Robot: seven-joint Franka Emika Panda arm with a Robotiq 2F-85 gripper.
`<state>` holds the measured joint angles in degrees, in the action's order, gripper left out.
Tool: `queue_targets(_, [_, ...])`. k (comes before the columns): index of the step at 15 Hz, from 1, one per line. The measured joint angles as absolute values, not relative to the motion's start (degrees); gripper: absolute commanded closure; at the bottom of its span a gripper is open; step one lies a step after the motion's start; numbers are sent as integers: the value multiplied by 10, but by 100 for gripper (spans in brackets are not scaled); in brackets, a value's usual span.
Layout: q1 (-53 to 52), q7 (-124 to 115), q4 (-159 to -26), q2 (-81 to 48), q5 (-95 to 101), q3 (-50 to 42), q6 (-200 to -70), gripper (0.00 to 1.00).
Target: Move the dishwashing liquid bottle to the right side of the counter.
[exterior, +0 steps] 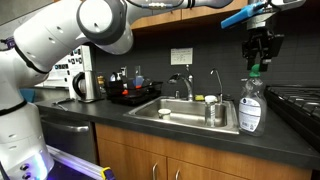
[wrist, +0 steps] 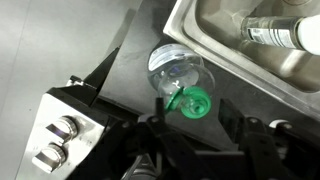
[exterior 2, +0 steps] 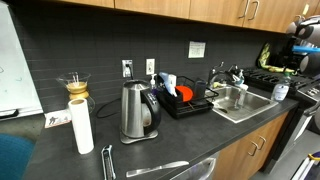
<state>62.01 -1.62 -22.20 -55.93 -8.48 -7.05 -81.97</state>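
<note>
**Kitchen worktop, read from left to right in an exterior view.**

(1) Robot arm (exterior: 60,35), white, arching in over the scene.
(2) Kettle (exterior: 86,86) and dish rack (exterior: 130,95), against the back wall.
(3) Steel sink (exterior: 185,112), set into the dark counter (exterior: 130,122).
(4) Dishwashing liquid bottle (exterior: 251,108), upright just past the sink's rim, with bare counter beyond it. Whether its base rests on the counter or hangs just clear of it cannot be told.
(5) Gripper (exterior: 258,62), directly above the bottle, its jaws a little over half open around the green cap (wrist: 193,100). In the wrist view the cap sits between the 2 dark fingers, with the bottle's clear shoulder showing past it.
(6) Stove (exterior: 300,105), at the far edge.

**Handling (judged).** The body looks like thin clear plastic. It would probably dent under a squeeze and is likely smooth enough to slip. The cap and neck are the stiffest parts, so they make a sound hold, though a small one. Held there, any liquid hangs low and the bottle may swing or turn, so a slow, level carry suits it. The narrow waist is the 2nd place to take hold, as the jaws would seat there. The bottle is unlikely to break, but a loose cap could let it drop.
</note>
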Motion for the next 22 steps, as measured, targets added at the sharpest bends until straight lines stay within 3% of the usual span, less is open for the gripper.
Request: queue_targets(22, [618, 55, -206, -474, -87, -16, -694, 66])
